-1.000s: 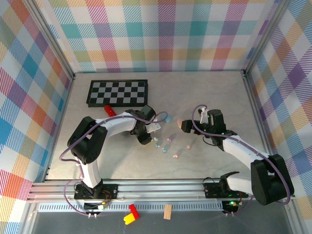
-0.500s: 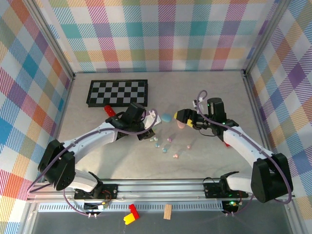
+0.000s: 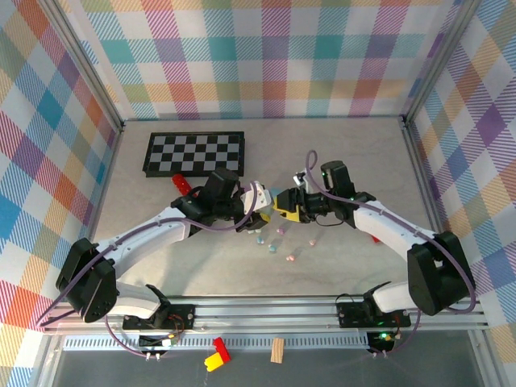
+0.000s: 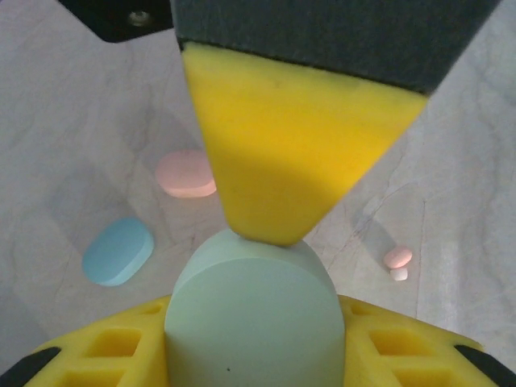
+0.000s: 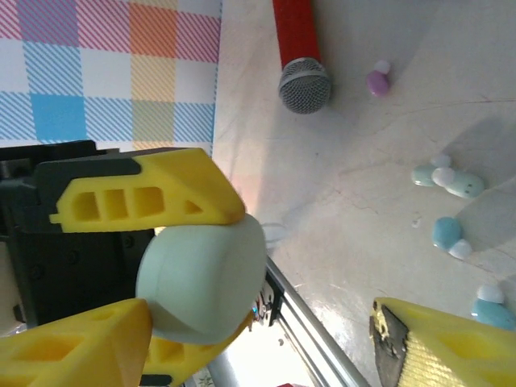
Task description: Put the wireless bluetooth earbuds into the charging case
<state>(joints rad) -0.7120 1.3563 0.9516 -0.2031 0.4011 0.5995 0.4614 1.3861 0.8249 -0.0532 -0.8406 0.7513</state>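
My left gripper (image 3: 258, 206) (image 4: 255, 300) is shut on a mint oval charging case (image 4: 250, 310) (image 5: 201, 274), held above the table at its middle. My right gripper (image 3: 287, 208) (image 5: 262, 322) is close in front of it, part open and closing, with the case between its fingers (image 5: 435, 347). The earbuds lie scattered on the table just in front of both grippers: mint ones (image 5: 447, 179) (image 3: 260, 239), blue ones (image 5: 446, 234), a purple one (image 5: 376, 81) and pink ones (image 4: 397, 260) (image 3: 290, 258). A pink case (image 4: 187, 173) and a blue case (image 4: 118, 250) lie flat on the table.
A folded chessboard (image 3: 194, 153) lies at the back left. A red microphone (image 5: 297, 48) (image 3: 181, 182) lies beside the left arm. Plaid walls enclose the table on three sides, and an aluminium rail (image 3: 266, 310) runs along the near edge.
Both grippers have closed in on each other at the table's middle. The left carried the mint case right and up; the right swung left, away from the pink case.
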